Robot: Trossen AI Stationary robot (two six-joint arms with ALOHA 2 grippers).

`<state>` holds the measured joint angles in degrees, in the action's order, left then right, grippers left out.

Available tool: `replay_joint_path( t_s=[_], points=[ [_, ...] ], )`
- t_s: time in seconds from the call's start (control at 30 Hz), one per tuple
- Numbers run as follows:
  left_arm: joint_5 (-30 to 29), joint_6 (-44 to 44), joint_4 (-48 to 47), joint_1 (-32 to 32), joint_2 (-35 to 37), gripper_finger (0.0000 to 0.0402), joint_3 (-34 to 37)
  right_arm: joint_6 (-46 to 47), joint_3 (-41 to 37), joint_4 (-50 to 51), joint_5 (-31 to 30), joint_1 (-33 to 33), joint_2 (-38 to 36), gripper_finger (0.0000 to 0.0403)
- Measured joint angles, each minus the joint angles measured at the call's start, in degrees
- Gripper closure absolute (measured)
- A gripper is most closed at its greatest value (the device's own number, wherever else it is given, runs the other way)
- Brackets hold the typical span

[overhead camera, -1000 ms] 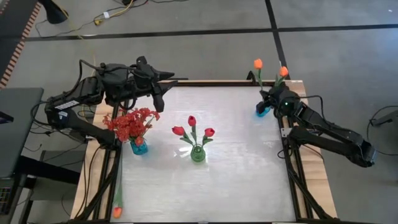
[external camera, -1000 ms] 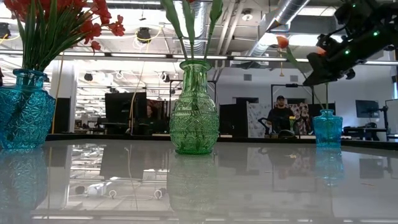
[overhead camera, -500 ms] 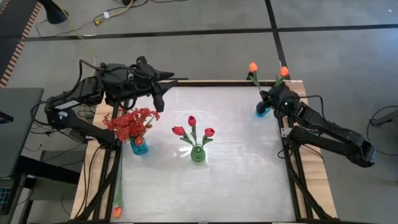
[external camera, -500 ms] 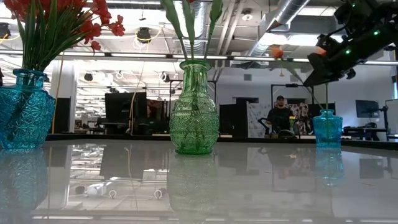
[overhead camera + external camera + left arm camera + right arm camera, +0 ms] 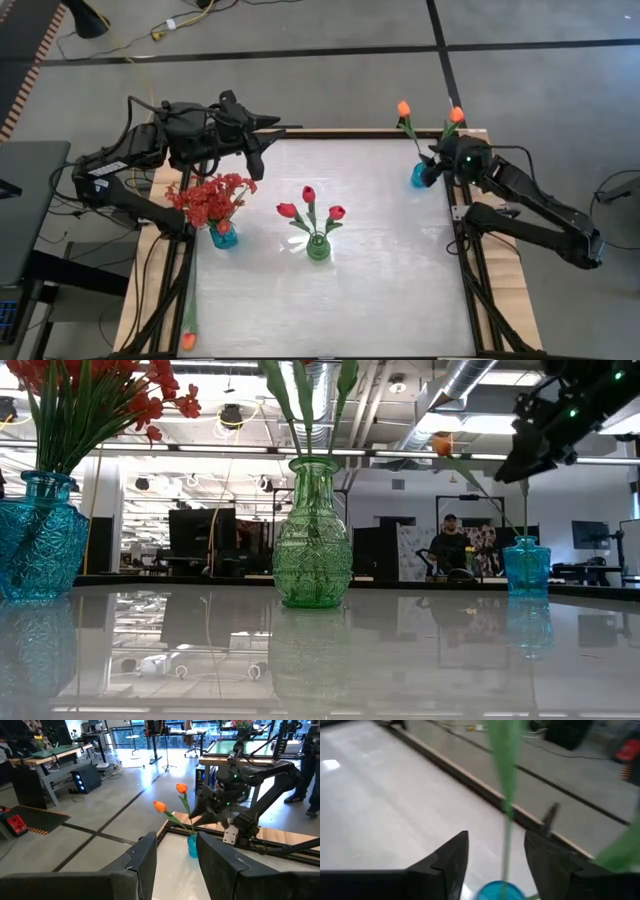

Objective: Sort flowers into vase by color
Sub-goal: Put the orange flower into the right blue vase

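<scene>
At the table's far right corner stands a small blue vase (image 5: 420, 176) (image 5: 526, 565) holding two orange tulips (image 5: 404, 107) (image 5: 456, 114) by their stems. My right gripper (image 5: 440, 163) (image 5: 495, 845) hangs open just above the vase. One green stem (image 5: 507, 795) rises past the gap between its fingers, apart from both. A green vase (image 5: 318, 247) at mid-table holds three red tulips (image 5: 309, 194). A larger blue vase (image 5: 222, 236) at the left holds bushy red sprays (image 5: 210, 197). My left gripper (image 5: 270, 125) (image 5: 176, 845) waits open, high over the far left.
One more orange tulip (image 5: 188, 340) lies on the wooden frame at the table's near left corner. Bare tabletop (image 5: 390, 280) stretches between the green vase and the right edge. In the low view a person (image 5: 450, 545) stands in the room behind the table.
My right gripper has let go of the left orange tulip's stem and risen a little, drawing back toward the table's right edge. That tulip has tipped farther toward the table's left and now leans in the small blue vase by itself.
</scene>
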<state>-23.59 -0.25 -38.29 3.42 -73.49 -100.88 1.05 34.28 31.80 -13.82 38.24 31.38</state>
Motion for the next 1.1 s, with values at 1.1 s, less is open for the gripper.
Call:
replay_joint_path(
  t_s=[1.1],
  points=[
    [5.29, -8.67, -9.72, -0.02, -0.02, 0.0274, 0.00, 14.38, 8.55, 5.03, 14.12, -23.39, 2.74, 0.0149]
  ],
)
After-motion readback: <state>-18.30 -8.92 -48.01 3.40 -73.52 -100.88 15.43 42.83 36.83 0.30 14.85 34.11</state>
